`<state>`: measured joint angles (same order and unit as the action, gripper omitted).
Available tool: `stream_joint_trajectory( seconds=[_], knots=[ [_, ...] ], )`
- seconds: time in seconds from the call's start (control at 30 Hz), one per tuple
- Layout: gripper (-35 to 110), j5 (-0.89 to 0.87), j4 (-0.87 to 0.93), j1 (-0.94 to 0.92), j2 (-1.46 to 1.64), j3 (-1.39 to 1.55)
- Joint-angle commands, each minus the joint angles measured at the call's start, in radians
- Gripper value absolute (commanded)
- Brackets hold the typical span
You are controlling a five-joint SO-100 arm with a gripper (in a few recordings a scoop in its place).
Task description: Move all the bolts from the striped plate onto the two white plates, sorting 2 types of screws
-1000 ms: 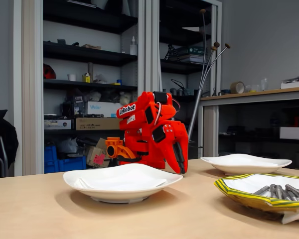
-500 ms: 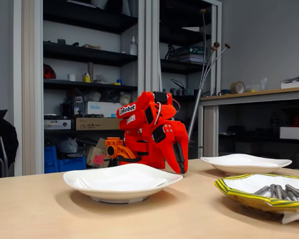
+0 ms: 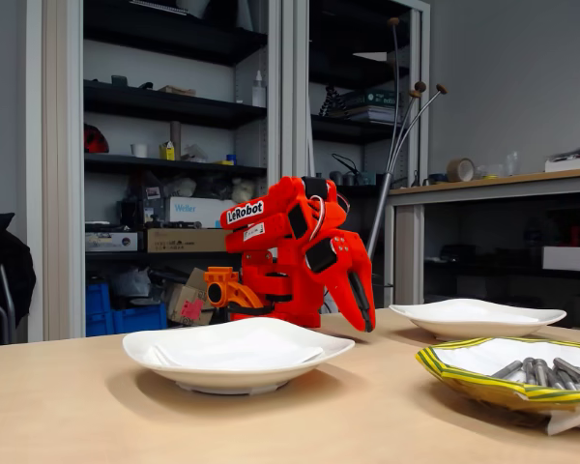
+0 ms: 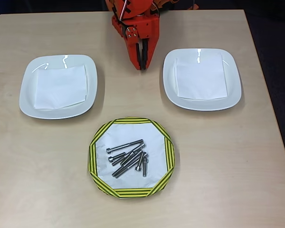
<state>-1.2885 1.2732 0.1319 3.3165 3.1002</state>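
Note:
Several grey bolts [image 4: 128, 158] lie in a loose heap inside the striped plate [image 4: 92, 156], long slim ones mixed with a few short ones. From the side, the bolts [image 3: 546, 371] peek over the striped plate's rim [image 3: 464, 377] at the right. The two white plates [image 4: 26, 95] [image 4: 232, 90] flank the arm, each holding only a white paper square. My orange gripper [image 4: 141, 64] points down between them at the table's far edge, fingers together with nothing held. In the fixed view the gripper [image 3: 365, 317] hangs just above the table, behind the near white plate [image 3: 237, 353] and left of the far one [image 3: 478, 317].
The arm's orange base [image 3: 271, 290] sits at the table's back edge. Shelves with boxes and a counter stand behind the table. Bare wooden tabletop [image 4: 218, 166] surrounds the plates.
The arm has unfolded a little: the gripper swung up and to the right in the fixed view, away from the base. Plates and bolts have not moved.

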Motion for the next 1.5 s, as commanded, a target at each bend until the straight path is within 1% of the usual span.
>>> stream_joint_trajectory(
  seconds=[0.0,0.23,0.3,0.37,0.43,0.53,0.63,0.67,0.77,0.83,0.87,0.9,0.97,1.0,1.07,1.2,1.33,1.47],
  knots=[
    [1,0.017,-0.015,-0.009,0.018,-0.069],
    [1,0.029,0.095,-0.017,-0.077,-0.301],
    [0,0.060,0.117,-0.038,-0.158,-0.391],
    [0,0.106,0.109,-0.075,-0.314,-0.500],
    [0,0.150,0.063,-0.126,-0.491,-0.600],
    [0,0.167,-0.044,-0.132,-0.692,-0.693],
    [12,0.192,-0.166,-0.112,-0.848,-0.750],
    [12,0.192,-0.213,-0.104,-0.897,-0.770],
    [12,0.130,-0.270,-0.075,-1.066,-0.881],
    [1,0.046,-0.259,-0.049,-1.190,-0.977],
    [1,0.028,-0.253,-0.037,-1.250,-1.026],
    [1,0.017,-0.252,-0.025,-1.302,-1.074],
    [14,-0.017,-0.256,-0.018,-1.401,-1.161],
    [14,-0.054,-0.264,-0.018,-1.447,-1.195],
    [3,-0.097,-0.316,-0.012,-1.534,-1.249],
    [8,-0.224,-0.368,-0.011,-1.689,-1.368],
    [10,-0.267,-0.448,-0.025,-1.822,-1.465],
    [10,-0.327,-0.459,-0.048,-1.942,-1.571]
  ],
)
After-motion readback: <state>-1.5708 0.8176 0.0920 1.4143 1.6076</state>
